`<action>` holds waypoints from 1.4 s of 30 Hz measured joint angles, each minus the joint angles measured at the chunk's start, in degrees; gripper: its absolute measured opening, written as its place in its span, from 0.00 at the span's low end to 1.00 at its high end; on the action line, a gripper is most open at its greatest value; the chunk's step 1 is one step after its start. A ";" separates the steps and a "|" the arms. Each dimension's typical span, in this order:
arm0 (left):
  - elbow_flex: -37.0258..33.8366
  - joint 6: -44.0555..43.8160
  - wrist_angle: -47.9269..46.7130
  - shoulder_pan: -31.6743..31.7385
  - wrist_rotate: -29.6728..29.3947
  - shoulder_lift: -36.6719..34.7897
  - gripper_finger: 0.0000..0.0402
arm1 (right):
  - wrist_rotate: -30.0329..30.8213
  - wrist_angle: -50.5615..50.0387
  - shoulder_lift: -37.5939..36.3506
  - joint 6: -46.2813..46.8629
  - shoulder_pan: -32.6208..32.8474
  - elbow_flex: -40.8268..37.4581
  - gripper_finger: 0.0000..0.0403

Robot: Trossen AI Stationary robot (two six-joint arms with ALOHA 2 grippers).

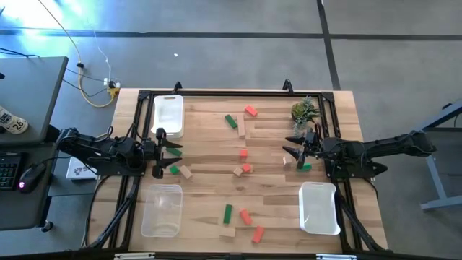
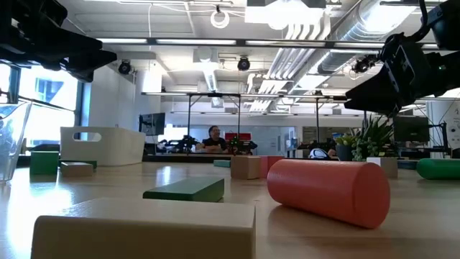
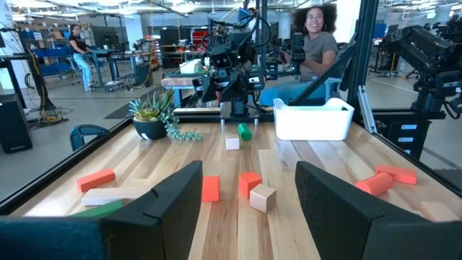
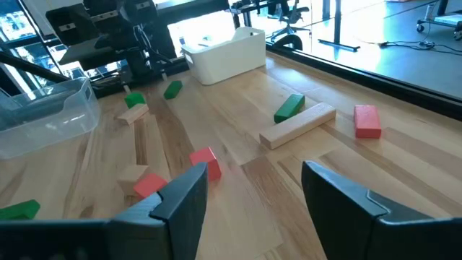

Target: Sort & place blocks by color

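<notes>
Across the wooden surface (image 1: pixel 267 217) we see the blocks (image 1: pixel 244 153) scattered loose: red-orange, green and tan bars and cubes down the middle, a few near each arm. None sits in the clear trays (image 1: pixel 162 209) or the white ones yet.

We judge the long tan bar (image 4: pixel 297 124) the largest piece; it looks stiff and light, best taken across its narrow width at mid-length. The green bar (image 4: pixel 289 107) leans against it, so we would lift that one first. The red cubes (image 3: pixel 250 182) are small, hard and smooth; we would pinch them square on flat faces. The red cylinder (image 2: pixel 328 190) may roll.

Our left claw (image 1: pixel 160 152) hovers open and empty at the left edge, and our right claw (image 1: pixel 294 149) hovers open and empty beside the plant (image 1: pixel 304 110).
</notes>
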 joint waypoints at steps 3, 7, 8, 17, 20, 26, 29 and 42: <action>0.00 0.11 0.00 0.00 0.00 0.00 0.53 | -0.01 0.00 0.01 0.00 0.00 0.00 0.52; 0.00 -0.34 -0.07 0.00 -0.02 0.01 0.53 | -0.01 -0.01 0.01 0.00 0.01 0.00 0.52; 0.00 -0.40 -0.08 0.02 -0.01 0.00 0.53 | 0.00 -0.01 0.00 0.00 0.01 -0.01 0.52; 0.00 -0.44 -0.15 0.00 0.00 0.00 0.53 | -0.01 -0.01 0.01 0.00 -0.01 0.01 0.52; 0.00 -0.44 -0.15 0.00 -0.02 0.02 0.53 | 0.00 -0.01 -0.01 0.00 0.01 0.01 0.52; 0.00 -0.45 0.01 0.01 -0.01 0.01 0.53 | 0.00 -0.01 0.01 0.00 0.01 0.00 0.52; -0.02 -0.46 -0.22 0.01 -0.02 0.01 0.53 | 0.00 0.01 0.01 0.02 -0.01 0.01 0.52; 0.00 -4.74 -0.30 0.02 0.00 0.01 0.53 | 0.00 0.00 -0.01 0.00 0.00 0.00 0.52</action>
